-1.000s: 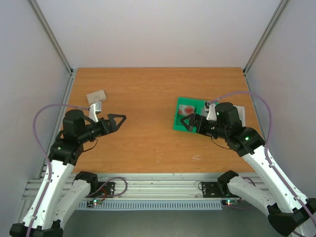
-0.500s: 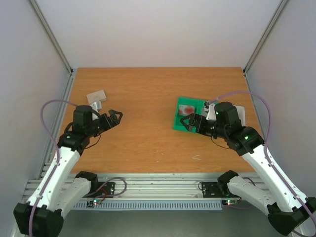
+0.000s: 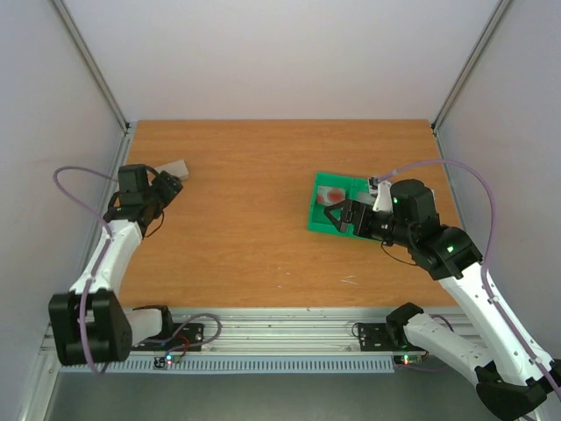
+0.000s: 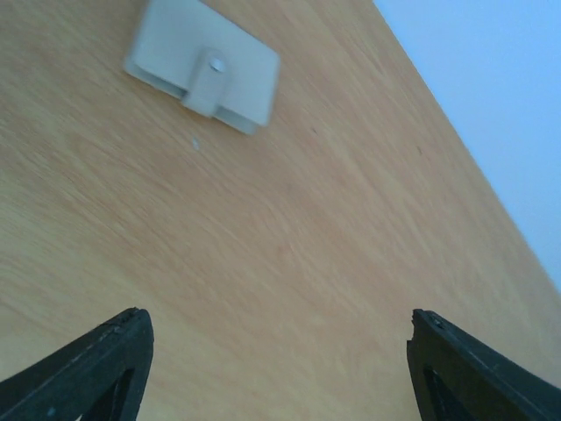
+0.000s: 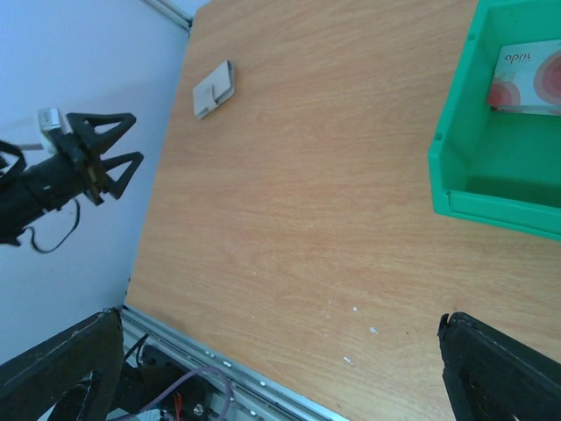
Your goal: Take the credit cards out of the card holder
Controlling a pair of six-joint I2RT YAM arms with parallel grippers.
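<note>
The card holder (image 3: pixel 175 166) is a flat pale grey sleeve with a small tab, lying at the far left of the table; it also shows in the left wrist view (image 4: pixel 203 63) and the right wrist view (image 5: pixel 214 88). My left gripper (image 3: pixel 168 186) is open and empty, just near of the holder and apart from it (image 4: pixel 279 360). A white card with red marks (image 3: pixel 331 194) lies in the green tray (image 3: pixel 316 221), also in the right wrist view (image 5: pixel 530 77). My right gripper (image 3: pixel 337 215) is open and empty above the tray's near side (image 5: pixel 280 360). No other cards show.
The green tray's rim (image 5: pixel 456 175) shows at the right wrist view's upper right. A pale box (image 3: pixel 427 198) lies behind my right arm. The table's near metal rail (image 5: pixel 219 364) and cables run along the front. Walls enclose the left, right and back.
My left arm has swung left and away, bringing its open gripper from mid-left of the table up to the card holder. My right arm has shifted slightly.
</note>
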